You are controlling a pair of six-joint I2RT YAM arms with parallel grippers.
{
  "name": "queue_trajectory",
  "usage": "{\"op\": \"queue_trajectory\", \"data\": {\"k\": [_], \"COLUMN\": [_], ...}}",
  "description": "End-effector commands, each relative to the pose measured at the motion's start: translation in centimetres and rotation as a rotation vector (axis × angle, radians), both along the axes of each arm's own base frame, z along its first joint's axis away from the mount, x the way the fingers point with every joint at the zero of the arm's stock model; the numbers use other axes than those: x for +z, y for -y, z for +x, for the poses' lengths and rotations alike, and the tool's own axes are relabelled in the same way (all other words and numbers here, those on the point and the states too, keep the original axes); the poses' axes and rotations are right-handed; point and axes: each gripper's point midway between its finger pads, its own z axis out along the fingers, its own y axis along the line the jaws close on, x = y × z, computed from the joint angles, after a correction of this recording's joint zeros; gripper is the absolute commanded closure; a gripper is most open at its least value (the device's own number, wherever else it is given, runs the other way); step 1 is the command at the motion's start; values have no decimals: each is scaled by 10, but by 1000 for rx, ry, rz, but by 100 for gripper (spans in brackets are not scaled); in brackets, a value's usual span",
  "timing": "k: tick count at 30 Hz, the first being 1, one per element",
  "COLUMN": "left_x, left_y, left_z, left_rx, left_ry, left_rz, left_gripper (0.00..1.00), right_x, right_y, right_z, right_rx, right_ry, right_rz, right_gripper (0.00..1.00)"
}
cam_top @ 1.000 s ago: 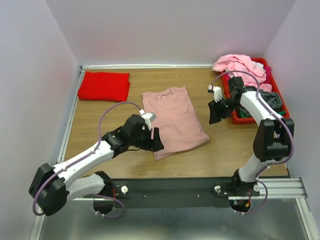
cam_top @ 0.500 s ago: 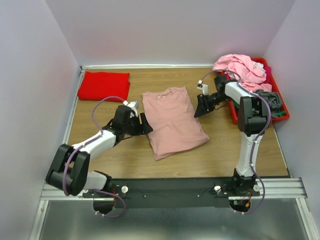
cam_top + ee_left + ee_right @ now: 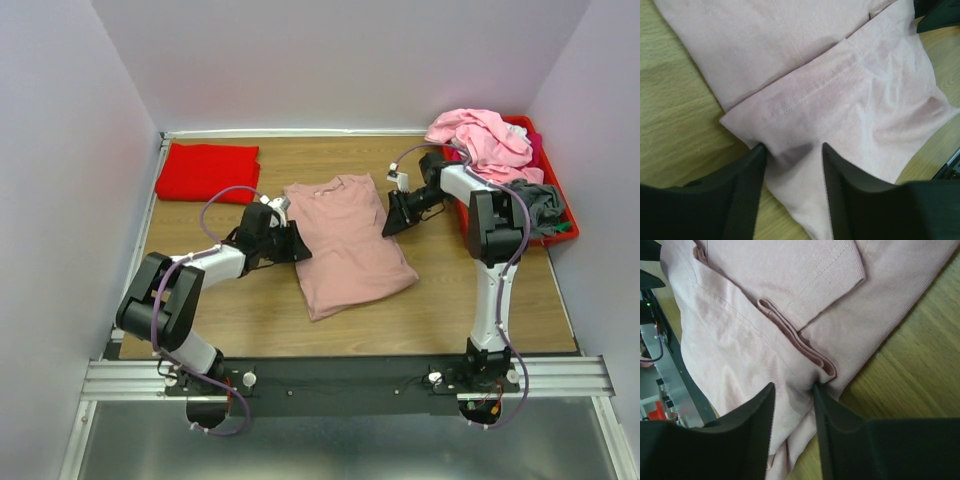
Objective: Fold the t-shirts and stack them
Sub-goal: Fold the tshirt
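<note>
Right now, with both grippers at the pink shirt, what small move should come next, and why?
Probably close both grippers: the left gripper and right gripper stand open astride opposite side edges of the pink shirt, not yet gripped.

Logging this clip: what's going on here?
Both arms are working on the dusty-pink t-shirt laid flat on the table. The left gripper straddles its left edge and the right gripper its right edge, jaws open around the fabric. A folded red t-shirt lies at the far-left corner; more clothes wait in the red bin.
</note>
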Motion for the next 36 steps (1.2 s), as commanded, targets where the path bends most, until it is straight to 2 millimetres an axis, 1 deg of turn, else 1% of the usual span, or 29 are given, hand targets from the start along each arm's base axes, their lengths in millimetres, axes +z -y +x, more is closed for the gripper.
{"op": "queue_trajectory", "data": {"k": [1, 4, 5, 6, 7, 8, 11, 14, 15, 17, 18, 20, 21, 24, 25, 26, 30, 32, 36], "left_x": [8, 13, 14, 16, 17, 17, 22, 26, 30, 29, 32, 30, 33, 26, 28, 23, 21, 25, 39], "left_y": [10, 12, 11, 12, 12, 12, 11, 8, 8, 4, 4, 1, 1, -1, -2, -3, -4, -4, -6], "left_z": [11, 14, 15, 17, 18, 18, 25, 34, 39, 45, 49, 55, 59, 68, 70, 72, 80, 84, 95], "left_rx": [-42, -49, -50, -54, -56, -57, -54, -44, -44, -38, -39, -32, -32, -31, -30, -31, -33, -32, -22], "left_ry": [34, 43, 45, 51, 55, 51, 68, 79, 90, 94, 102, 101, 110, 99, 108, 98, 100, 116, 181], "left_rz": [-31, -35, -32, -32, -33, -31, -28, -18, -22, -11, -13, -6, -8, 5, 5, 8, 12, 13, 26], "left_gripper": [51, 62, 71, 75, 80, 90, 100, 100, 100, 100, 100, 100, 100, 100, 100, 100, 100, 100, 100], "right_x": [-4, 1, 3, 5, 7, 11, 19, 29, 30, 33, 34, 33, 34, 32, 32, 32, 38, 44, 60], "right_y": [-6, -7, -7, -6, -7, -6, -6, -5, -6, -5, -6, -5, -5, -3, -3, -2, -4, -7, -11], "right_z": [9, 11, 12, 12, 13, 15, 21, 31, 33, 39, 41, 44, 47, 54, 55, 57, 66, 70, 77], "right_rx": [0, 1, 1, 0, 2, 1, 1, -6, -9, -15, -16, -19, -23, -35, -38, -41, -45, -44, -42], "right_ry": [13, 28, 34, 37, 46, 63, 98, 142, 147, 166, 173, 177, 186, 203, 209, 214, 243, 257, 305], "right_rz": [3, 7, 7, 8, 9, 7, 1, -6, -8, -15, -17, -25, -28, -44, -48, -50, -38, -19, 7], "right_gripper": [60, 75, 80, 90, 93, 97, 100, 100, 100, 100, 100, 100, 99, 100, 100, 100, 100, 99, 100]}}
